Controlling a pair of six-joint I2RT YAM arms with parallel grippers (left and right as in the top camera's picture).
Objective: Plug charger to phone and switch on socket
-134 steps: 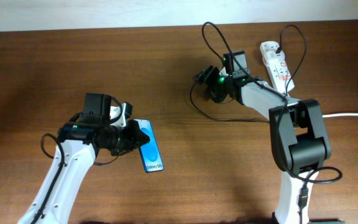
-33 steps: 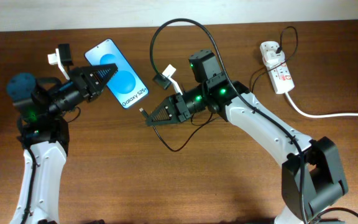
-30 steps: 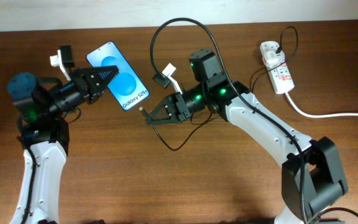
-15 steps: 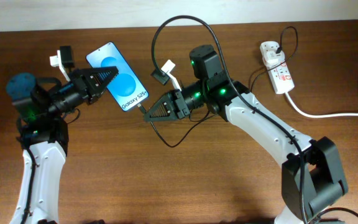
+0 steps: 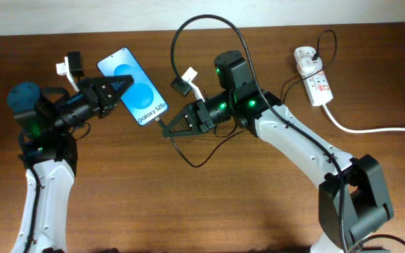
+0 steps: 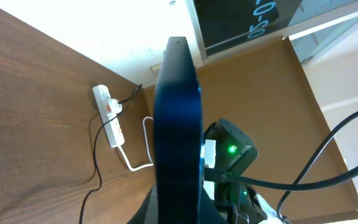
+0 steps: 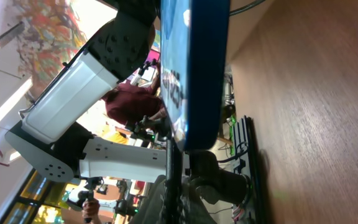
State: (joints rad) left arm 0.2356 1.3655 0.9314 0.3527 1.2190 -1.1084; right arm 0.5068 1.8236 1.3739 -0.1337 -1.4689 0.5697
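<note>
1. Seeing the right gripper (image 5: 167,130) shifted up and left versus a second ago, now just under the lower right corner of the phone (image 5: 146,98), upper left-centre of the overhead frame.
2. Clamped together on the charger (image 5: 174,46) just behind the plug tip, with the tip poking out ahead of the fingers toward the phone's bottom edge. Slack looping below the arm.
3. No real shift of the phone over that second: pinched shut in the left gripper (image 5: 126,83), held off the table (image 5: 188,211), screen up in overhead, edge-on in the left wrist view, screen at a slant in the right.
4. Versus several seconds back: phone brought up from lower left-centre, right gripper brought away from the socket (image 5: 313,75).
5. Reading this as final approach of the insert step, with the gap nearly closed. Can't tell from the right wrist view whether touching the port or just short of it; treating as not seated.
6. Next, as a judgement: short push along the phone's long axis with the tip lined up on the port. Risk of skidding off the edge or twisting the phone in its pinch.
7. Socket sitting in the upper right, well apart from both grippers, white cord (image 5: 371,130) running off right. Switch step not yet done.
</note>
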